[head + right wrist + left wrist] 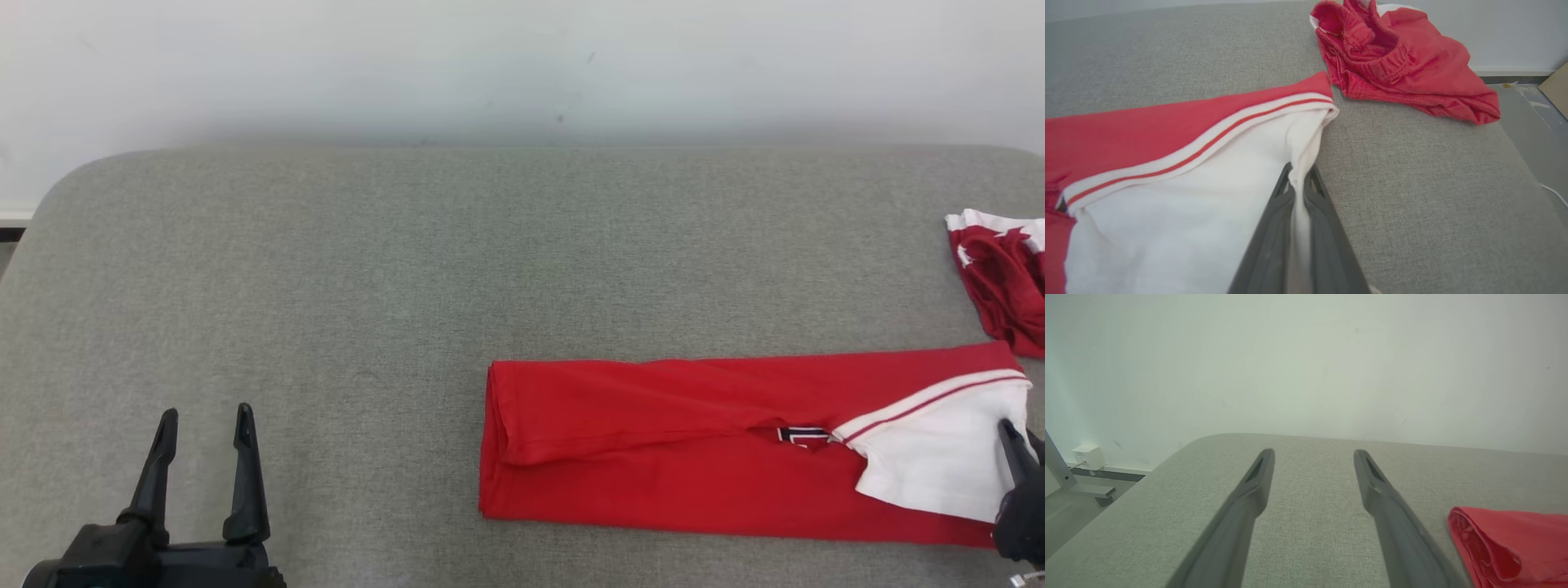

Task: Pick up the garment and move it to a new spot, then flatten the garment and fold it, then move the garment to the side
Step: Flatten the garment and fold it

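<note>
On the grey padded surface [326, 286], right of centre: garment [694, 465] folded into a long red band, white striped sleeve uppermost at its right end. Pinched at that white edge by the right gripper [1299, 173], fingers pressed together on a thin ridge of cloth. At lower left, well apart from the cloth: left gripper [206, 415], fingers spread, holding nothing. Just beside the band's far right corner: a second crumpled red piece [1000, 282] (touching or not, hard to tell). Probably light, soft and limp; likely to sag and unfold if lifted by one corner. Best taken at both ends, through all layers.
</note>
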{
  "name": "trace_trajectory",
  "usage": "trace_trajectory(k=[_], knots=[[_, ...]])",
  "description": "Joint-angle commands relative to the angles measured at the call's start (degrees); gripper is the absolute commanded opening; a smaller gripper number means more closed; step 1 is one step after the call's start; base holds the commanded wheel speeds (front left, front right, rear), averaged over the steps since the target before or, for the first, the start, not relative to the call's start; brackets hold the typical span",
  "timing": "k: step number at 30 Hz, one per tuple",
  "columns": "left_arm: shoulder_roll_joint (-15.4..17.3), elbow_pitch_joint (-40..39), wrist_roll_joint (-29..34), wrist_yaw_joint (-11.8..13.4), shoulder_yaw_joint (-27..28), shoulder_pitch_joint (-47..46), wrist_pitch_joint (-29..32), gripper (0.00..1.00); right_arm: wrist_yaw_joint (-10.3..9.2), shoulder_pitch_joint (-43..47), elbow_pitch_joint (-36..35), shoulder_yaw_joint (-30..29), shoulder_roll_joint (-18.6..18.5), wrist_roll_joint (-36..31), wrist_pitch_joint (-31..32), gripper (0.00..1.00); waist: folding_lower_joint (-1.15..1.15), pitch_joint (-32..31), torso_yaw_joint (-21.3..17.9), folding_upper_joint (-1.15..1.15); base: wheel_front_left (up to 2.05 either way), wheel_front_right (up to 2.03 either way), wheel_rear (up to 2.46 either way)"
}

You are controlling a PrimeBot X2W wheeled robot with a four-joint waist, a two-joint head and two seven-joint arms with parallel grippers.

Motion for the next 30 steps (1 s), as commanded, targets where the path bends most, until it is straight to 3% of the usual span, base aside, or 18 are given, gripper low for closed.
trace_trajectory(k=[1,11,19,24,27,30], knots=[[-0.1,-0.2,0.4,0.0,0.2,0.5,0.0,1.00,-0.21,-0.1,-0.8,0.2,-0.2,0.2,-0.3,0.00,0.00,-0.4,-0.7,0.00,0.00,0.00,0.00],[-0.1,0.3,0.0,-0.1,0.2,1.3,0.0,1.00,-0.19,2.6,-16.9,2.9,3.5,-1.6,0.7,0.00,0.00,-1.4,-2.6,0.00,0.00,0.00,0.00],[-0.1,0.8,-0.2,-0.1,-0.6,0.3,0.0,1.00,-0.19,5.6,-30.9,4.9,8.9,-3.7,5.0,0.00,0.00,-1.2,-2.4,0.00,0.00,0.00,0.00],[-0.1,1.2,-0.5,-0.1,-1.2,0.0,0.0,1.00,-0.19,5.4,-35.3,8.0,14.3,-5.3,7.3,0.00,0.00,-0.9,-1.4,0.00,0.00,0.00,0.00],[-0.1,1.5,-0.8,0.0,-1.7,-0.6,0.0,1.00,-0.19,4.4,-35.5,10.3,18.5,-5.8,8.0,0.00,0.00,-0.7,-0.3,0.00,0.00,0.00,0.00],[-0.1,1.7,-0.9,0.2,-2.4,-0.9,0.0,1.00,-0.19,3.7,-35.0,11.2,20.3,-6.2,7.7,0.00,0.00,-0.6,0.4,0.00,0.00,0.00,0.00]])
